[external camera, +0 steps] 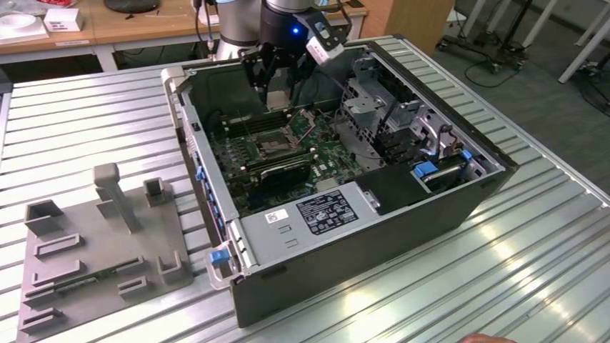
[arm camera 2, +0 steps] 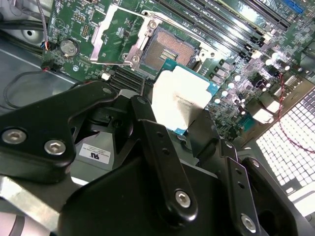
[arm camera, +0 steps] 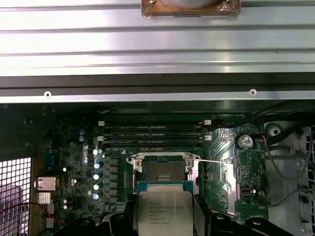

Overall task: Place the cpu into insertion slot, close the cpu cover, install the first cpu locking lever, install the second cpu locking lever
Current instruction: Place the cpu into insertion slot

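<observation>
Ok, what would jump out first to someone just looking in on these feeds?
The cpu, pale metal top up, clamped in the gripper's jaws over the motherboard in both wrist views. Just beyond it sits the empty socket, uncovered. In the exterior view, the open computer case dominates the ribbed metal table.

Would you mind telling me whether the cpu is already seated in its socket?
No, in the second wrist view the tool holds the cpu clear of the socket, whose contacts lie bare.
</observation>
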Motion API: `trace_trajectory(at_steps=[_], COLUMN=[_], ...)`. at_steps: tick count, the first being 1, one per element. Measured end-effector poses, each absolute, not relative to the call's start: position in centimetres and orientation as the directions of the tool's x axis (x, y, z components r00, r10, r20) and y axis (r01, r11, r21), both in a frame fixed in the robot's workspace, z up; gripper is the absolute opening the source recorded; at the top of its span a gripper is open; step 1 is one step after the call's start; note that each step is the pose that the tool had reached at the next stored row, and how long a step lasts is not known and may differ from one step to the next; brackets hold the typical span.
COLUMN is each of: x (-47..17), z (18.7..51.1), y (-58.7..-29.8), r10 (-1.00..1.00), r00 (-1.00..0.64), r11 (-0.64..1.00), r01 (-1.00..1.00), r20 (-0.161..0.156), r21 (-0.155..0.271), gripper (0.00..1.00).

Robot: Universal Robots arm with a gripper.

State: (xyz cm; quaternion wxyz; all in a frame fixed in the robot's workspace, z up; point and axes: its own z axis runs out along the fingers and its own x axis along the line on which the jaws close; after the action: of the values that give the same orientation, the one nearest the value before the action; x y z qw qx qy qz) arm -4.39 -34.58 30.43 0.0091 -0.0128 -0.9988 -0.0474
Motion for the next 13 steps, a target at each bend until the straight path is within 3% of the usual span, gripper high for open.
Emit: trace_trajectory(at_steps=[13], x=[-4.39], z=[30.41], y=[-34.58], r10=[0.031], r00=[-0.999], r11=[0.995], r01=[0.032], r20=[0.019], r21=[0.094], gripper=[0.54])
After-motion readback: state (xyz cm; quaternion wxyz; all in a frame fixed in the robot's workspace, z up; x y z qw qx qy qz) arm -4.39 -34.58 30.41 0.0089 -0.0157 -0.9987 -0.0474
